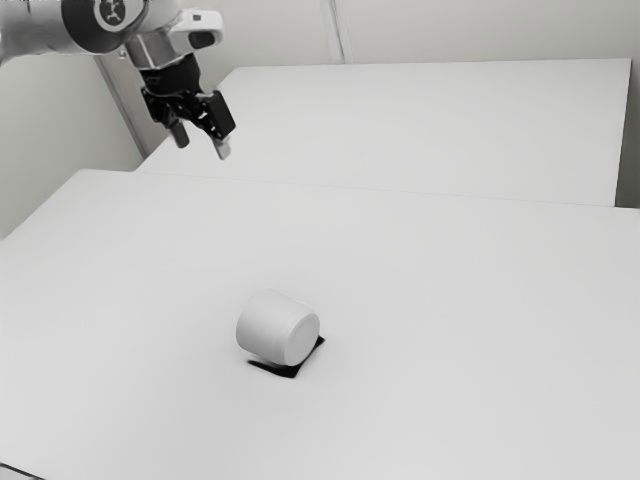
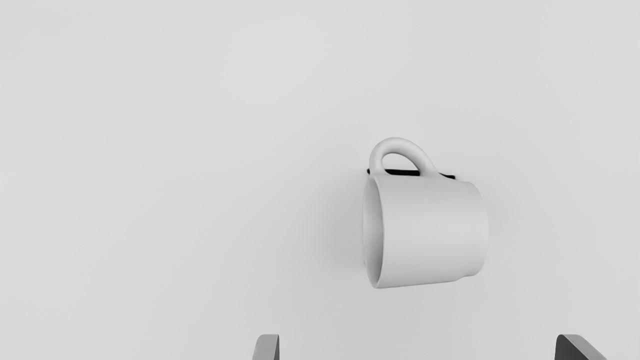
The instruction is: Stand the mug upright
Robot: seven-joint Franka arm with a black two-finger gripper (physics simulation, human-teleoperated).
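Mug point(image 1: 268, 325) is seen lying on its side on the white bench point(image 1: 450, 340), well in from the exterior view's far edge; the end effector point(image 1: 201, 145) is held well apart, opened wide, with nothing gripped.

exterior view: arm point(image 1: 45, 28) cut off | black patch point(image 1: 283, 371): partly hidden by mug point(image 1: 272, 325)

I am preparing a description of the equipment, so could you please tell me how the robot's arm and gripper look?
The arm is pale grey and rounded, with a black band bearing a round, light-ringed emblem. Near the wrist is a white housing with a dark oval patch. The two-finger gripper is black, with grey tips.
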